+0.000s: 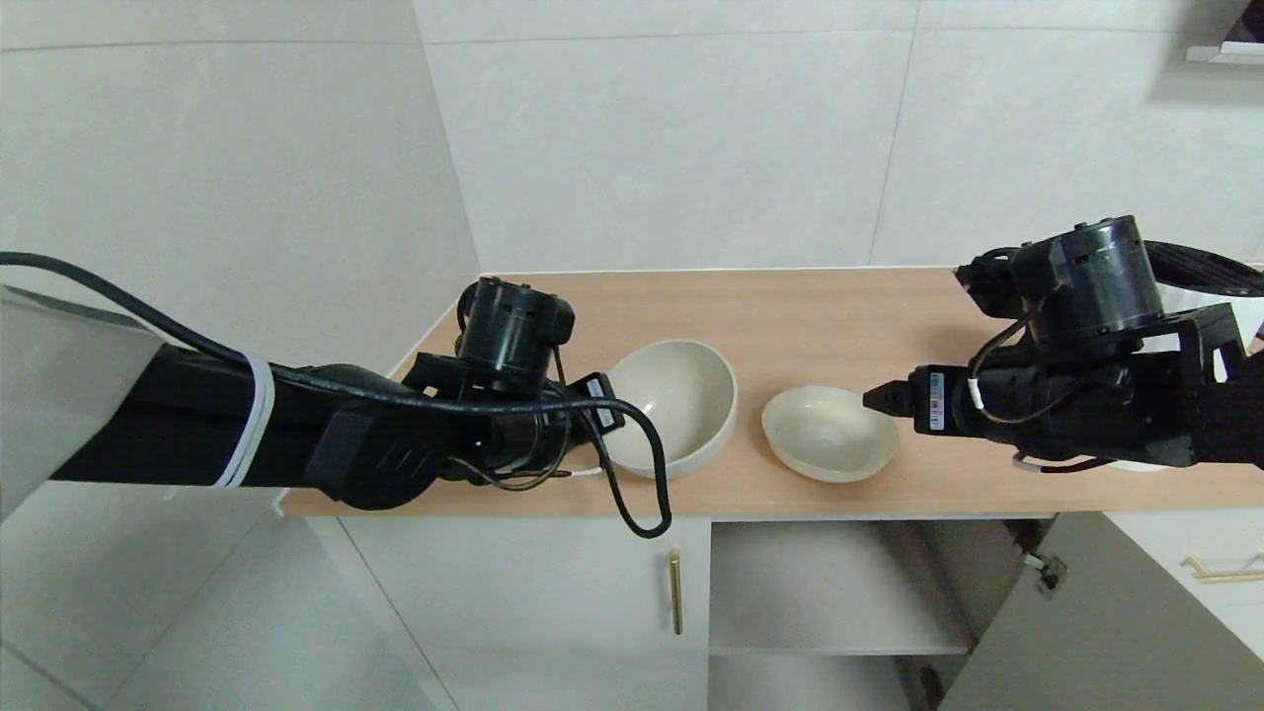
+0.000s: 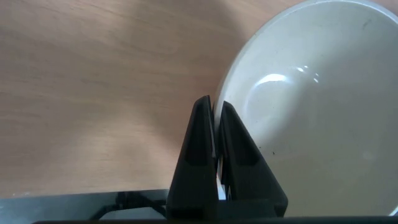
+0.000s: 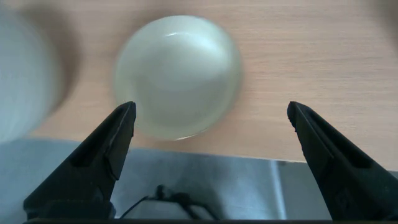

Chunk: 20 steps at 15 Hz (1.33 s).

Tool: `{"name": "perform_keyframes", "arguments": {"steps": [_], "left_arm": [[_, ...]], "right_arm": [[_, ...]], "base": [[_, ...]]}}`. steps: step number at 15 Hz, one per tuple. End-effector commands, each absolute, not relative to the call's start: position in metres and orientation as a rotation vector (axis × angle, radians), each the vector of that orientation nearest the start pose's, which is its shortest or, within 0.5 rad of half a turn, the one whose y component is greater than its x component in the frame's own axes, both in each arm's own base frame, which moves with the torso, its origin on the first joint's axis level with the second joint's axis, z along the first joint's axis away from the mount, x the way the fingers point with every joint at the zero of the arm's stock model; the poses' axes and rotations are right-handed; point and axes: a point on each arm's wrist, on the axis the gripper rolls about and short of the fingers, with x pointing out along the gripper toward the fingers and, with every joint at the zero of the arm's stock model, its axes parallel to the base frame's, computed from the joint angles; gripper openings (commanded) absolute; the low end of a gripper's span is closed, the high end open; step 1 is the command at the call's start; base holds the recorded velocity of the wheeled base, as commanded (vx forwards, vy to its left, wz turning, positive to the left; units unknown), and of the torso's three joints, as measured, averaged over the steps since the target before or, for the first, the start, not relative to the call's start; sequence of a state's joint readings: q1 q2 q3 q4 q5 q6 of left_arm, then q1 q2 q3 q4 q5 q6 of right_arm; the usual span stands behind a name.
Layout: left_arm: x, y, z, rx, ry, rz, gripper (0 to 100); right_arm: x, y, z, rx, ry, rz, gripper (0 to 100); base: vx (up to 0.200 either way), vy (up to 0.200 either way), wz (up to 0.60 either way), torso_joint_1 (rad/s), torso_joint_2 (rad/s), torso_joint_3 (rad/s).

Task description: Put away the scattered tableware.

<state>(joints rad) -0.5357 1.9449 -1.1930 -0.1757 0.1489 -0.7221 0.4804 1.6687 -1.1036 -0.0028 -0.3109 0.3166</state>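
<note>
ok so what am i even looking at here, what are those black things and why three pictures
It is a robot with two black arms, each ending in a two-fingered pincer. The wide picture comes from a camera on its head, looking down at a wooden counter. The two close-ups come from cameras on its wrists, so the dark prongs there are pincer fingers. On the counter are a big bowl and a small bowl. The left pincer is shut on the big bowl's rim, and that bowl sits tilted. The right pincer is open, holding nothing, close to the small bowl. Below, a cupboard stands open.
</note>
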Motion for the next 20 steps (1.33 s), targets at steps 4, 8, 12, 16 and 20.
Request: {"name": "perform_keyframes", "arguments": {"steps": [4, 8, 12, 16, 20], "left_arm": [[0.294, -0.172, 0.182, -0.552, 0.696, -0.338, 0], [0.293, -0.168, 0.184, -0.562, 0.702, -0.356, 0], [0.294, -0.169, 0.183, -0.56, 0.705, -0.357, 0], [0.294, -0.169, 0.183, -0.561, 0.707, -0.355, 0], [0.294, -0.169, 0.183, -0.561, 0.705, -0.356, 0]], "right_arm": [[0.304, 0.14, 0.176, 0.043, 0.595, -0.017, 100], [0.321, 0.141, 0.152, 0.019, 0.646, -0.048, 100], [0.336, 0.139, 0.144, 0.041, 0.629, -0.068, 100], [0.339, 0.136, 0.145, 0.065, 0.606, -0.078, 100], [0.339, 0.136, 0.146, 0.073, 0.603, -0.075, 0]], "base": [[0.0, 0.0, 0.0, 0.0, 0.0, 0.0], [0.0, 0.0, 0.0, 0.0, 0.0, 0.0], [0.0, 0.0, 0.0, 0.0, 0.0, 0.0], [0.0, 0.0, 0.0, 0.0, 0.0, 0.0], [0.0, 0.0, 0.0, 0.0, 0.0, 0.0]]}}
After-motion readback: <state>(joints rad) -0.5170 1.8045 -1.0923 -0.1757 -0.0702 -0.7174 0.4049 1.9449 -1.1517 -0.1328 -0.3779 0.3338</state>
